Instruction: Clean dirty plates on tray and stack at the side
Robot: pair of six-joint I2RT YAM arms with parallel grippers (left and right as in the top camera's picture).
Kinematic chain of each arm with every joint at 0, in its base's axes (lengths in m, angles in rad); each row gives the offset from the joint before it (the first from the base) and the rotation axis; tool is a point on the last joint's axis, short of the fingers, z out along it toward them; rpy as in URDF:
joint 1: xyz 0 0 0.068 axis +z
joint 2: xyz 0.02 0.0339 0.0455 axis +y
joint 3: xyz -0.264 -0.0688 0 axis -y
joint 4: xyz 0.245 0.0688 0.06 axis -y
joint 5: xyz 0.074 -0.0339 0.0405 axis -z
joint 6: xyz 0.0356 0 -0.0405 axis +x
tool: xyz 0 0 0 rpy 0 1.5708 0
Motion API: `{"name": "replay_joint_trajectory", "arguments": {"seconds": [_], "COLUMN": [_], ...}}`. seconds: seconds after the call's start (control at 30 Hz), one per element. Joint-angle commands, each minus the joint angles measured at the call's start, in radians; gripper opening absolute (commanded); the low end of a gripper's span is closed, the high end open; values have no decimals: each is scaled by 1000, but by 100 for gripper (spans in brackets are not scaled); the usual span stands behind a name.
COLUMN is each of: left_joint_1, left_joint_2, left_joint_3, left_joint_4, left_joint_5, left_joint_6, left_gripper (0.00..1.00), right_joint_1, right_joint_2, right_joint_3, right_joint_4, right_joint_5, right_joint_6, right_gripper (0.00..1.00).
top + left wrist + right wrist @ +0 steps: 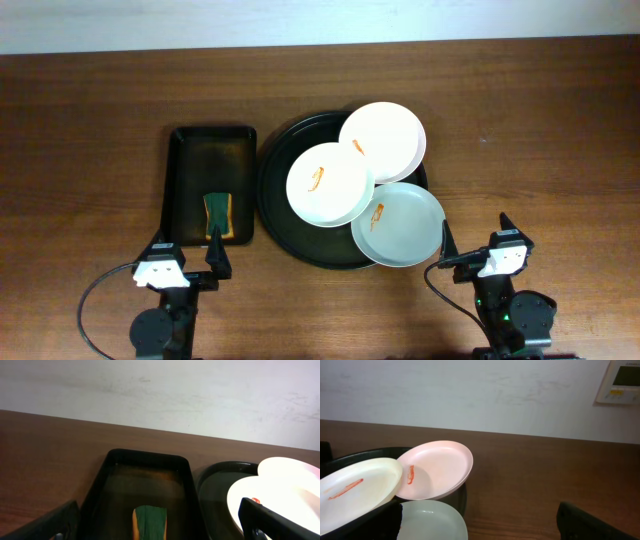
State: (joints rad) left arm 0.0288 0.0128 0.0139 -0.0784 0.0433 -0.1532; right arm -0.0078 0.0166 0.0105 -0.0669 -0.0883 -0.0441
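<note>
White round shallow plates (330, 185) with orange smears sit overlapped on the big round black tray (272, 205), left gripper (188, 250) and right gripper (476, 238) both spread apart

Soft, even indoor light fell from above, and shadows were faint. The overhead view was sharp. In the left wrist view a plate (287, 482) glared white and washed out. The right wrist view's far plate (442, 467) looked faintly pink.
</note>
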Motion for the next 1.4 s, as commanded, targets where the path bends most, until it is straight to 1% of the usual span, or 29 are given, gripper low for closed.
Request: {"name": "replay_joint_trajectory", "arguments": {"seconds": [0.0, 1.3, 1.37], "left_joint_1": [-5, -5, -4], "left_joint_2": [-6, -6, -6], "left_joint_3": [-5, -5, -5], "left_joint_4": [-3, -3, 33], "left_joint_5": [-14, -14, -42], "left_joint_6": [6, 6, 6], "left_gripper": [99, 99, 99], "right_joint_1": [-6, -6, -6], "right_joint_2": [-4, -4, -4], "right_joint_3": [-5, -5, -5], "right_joint_4": [-4, -4, -4], "right_joint_5": [-6, -6, -6], "right_joint_6": [8, 8, 8], "right_gripper": [99, 99, 99]}}
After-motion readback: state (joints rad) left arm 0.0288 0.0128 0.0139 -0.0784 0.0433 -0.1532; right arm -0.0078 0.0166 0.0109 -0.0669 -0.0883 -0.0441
